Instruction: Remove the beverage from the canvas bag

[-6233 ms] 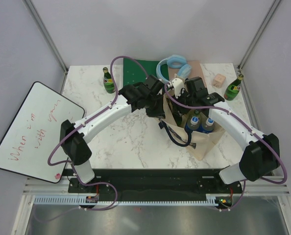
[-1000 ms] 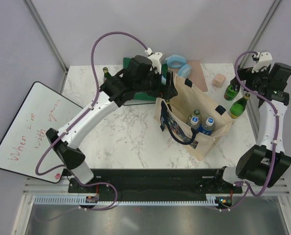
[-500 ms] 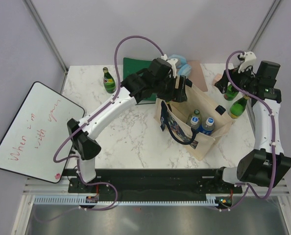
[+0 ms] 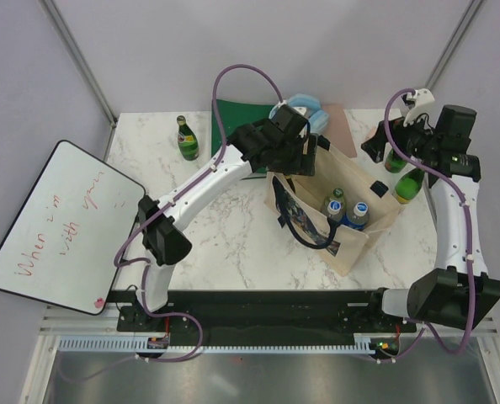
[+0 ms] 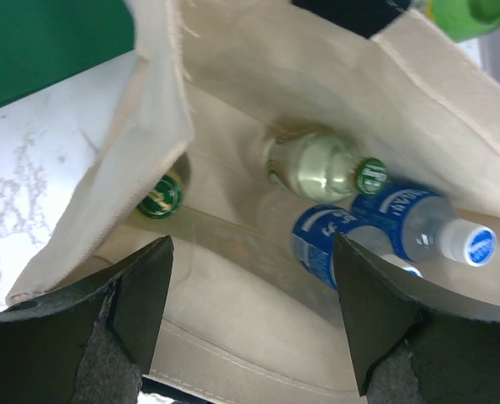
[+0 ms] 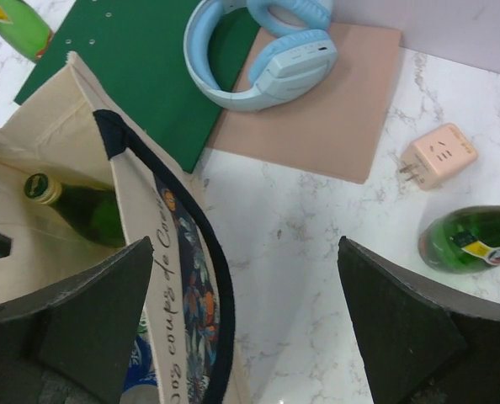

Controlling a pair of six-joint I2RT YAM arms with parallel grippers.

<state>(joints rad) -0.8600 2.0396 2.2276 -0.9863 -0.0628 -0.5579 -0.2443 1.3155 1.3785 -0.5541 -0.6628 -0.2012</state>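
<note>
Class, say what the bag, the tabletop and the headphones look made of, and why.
Bag: matte beige woven cloth; its walls sag and fold. Tabletop: white marble look with grey veins, possibly laminate. Headphones: smooth pale blue plastic, probably, with a soft sheen.

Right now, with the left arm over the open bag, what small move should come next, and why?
Probably lower the left gripper straight into the canvas bag toward the dark green bottle: the gripper is open and empty, and that bottle sits just beneath it.
</note>
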